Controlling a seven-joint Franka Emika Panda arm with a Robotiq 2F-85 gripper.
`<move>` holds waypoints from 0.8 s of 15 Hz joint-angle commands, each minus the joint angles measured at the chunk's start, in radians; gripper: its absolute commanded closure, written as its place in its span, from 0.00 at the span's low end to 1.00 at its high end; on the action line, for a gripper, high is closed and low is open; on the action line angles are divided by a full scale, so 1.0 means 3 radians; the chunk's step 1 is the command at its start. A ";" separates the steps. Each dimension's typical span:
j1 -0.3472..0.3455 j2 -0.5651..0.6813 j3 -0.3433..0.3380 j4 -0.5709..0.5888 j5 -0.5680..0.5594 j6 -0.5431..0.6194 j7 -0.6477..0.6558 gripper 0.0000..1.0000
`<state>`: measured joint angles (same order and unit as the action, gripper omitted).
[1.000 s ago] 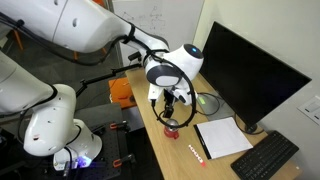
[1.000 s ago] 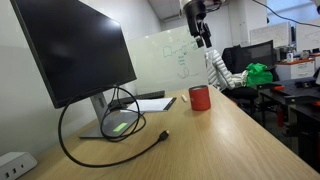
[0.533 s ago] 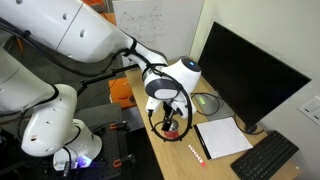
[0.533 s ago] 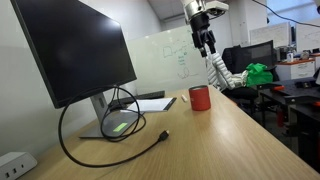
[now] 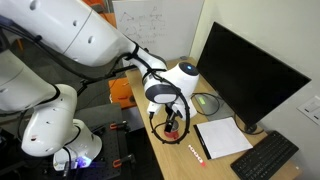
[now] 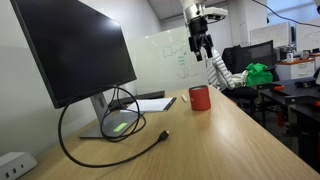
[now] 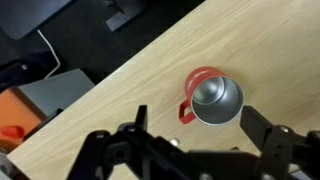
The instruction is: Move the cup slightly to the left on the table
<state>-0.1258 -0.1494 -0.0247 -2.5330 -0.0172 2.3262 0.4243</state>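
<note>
Gripper (image 6: 203, 50): I see it spread wide and empty, hanging in the air at the top of the frame, above the cup.
Cup (image 6: 200, 98): upright on the table (image 6: 235, 135), right of centre.

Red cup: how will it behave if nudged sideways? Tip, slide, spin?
The cup looks squat and upright, so it probably slides on the smooth table rather than tipping. It looks empty, so likely light. Its side handle may make it rotate under an off-centre push.
</note>
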 commanded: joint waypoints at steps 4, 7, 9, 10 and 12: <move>0.0078 0.0681 -0.0035 0.0044 -0.0216 0.0626 0.0578 0.00; 0.0165 0.0926 -0.0122 0.0118 -0.0375 0.0755 0.0812 0.00; 0.0244 0.1071 -0.0190 0.0187 -0.0460 0.0808 0.0932 0.00; 0.0286 0.1145 -0.0224 0.0231 -0.0484 0.0819 0.0955 0.00; 0.0365 0.1273 -0.0288 0.0301 -0.0534 0.0843 0.0960 0.25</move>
<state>-0.0599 0.1836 -0.0722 -2.4739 -0.1419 2.5547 0.6746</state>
